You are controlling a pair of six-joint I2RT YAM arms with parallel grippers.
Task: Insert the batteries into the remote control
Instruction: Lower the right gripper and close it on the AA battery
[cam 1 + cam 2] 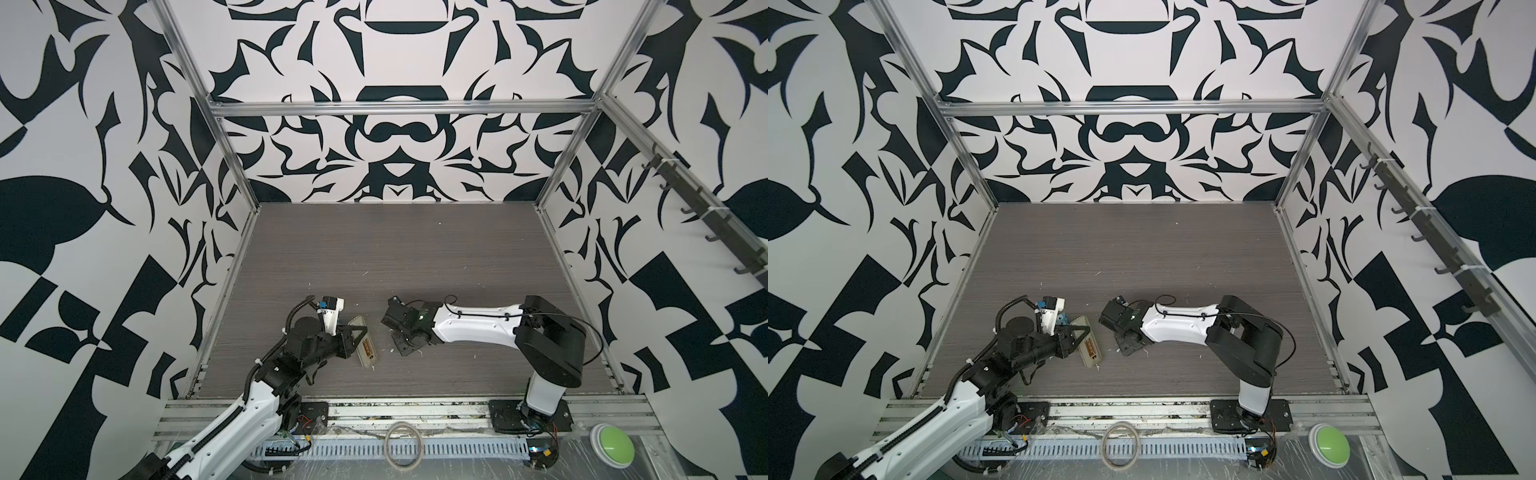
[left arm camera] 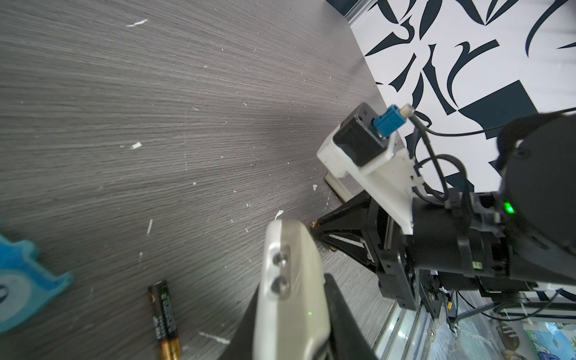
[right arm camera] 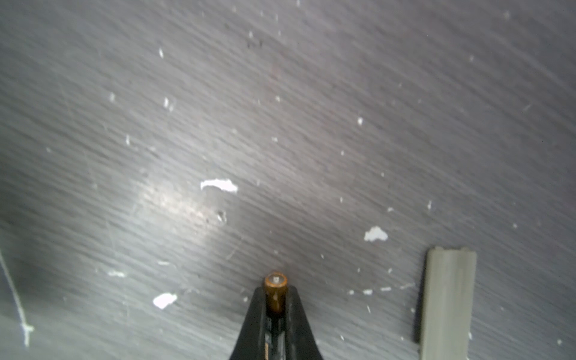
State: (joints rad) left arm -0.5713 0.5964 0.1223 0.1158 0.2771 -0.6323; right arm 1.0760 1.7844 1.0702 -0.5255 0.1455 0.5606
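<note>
Remote control (image 1: 363,341): a slim white handset at the near left of the grey wood-grain table (image 1: 395,249), its long axis running roughly near to far with a slight slant. An orange-and-gold patch shows on its upward face in both top views, too small to identify. The left gripper (image 1: 356,334) reaches in from the near left. Its black fingers (image 2: 341,311) are pressed against the two long sides of the handset, pinching it across its width. Whether the handset rests on the table or is held just clear of it cannot be told.

Gripped battery (image 3: 276,290): a dark cylinder clamped between the closed fingers of the right gripper (image 3: 276,294), its coppery end projecting past the fingertips toward the table. Contact with the surface cannot be judged. In a top view the right gripper (image 1: 1126,347) stands just right of the handset, with bare table between them.

Loose battery (image 2: 164,318): lying flat on the table, black with a gold end, near the blue toy (image 2: 21,280) and apart from the handset. The left arm hides it in both top views.

Pale flat strip (image 3: 448,302): lying on the table beside the right gripper. White scraps (image 3: 219,184) are scattered over the surface.
</note>
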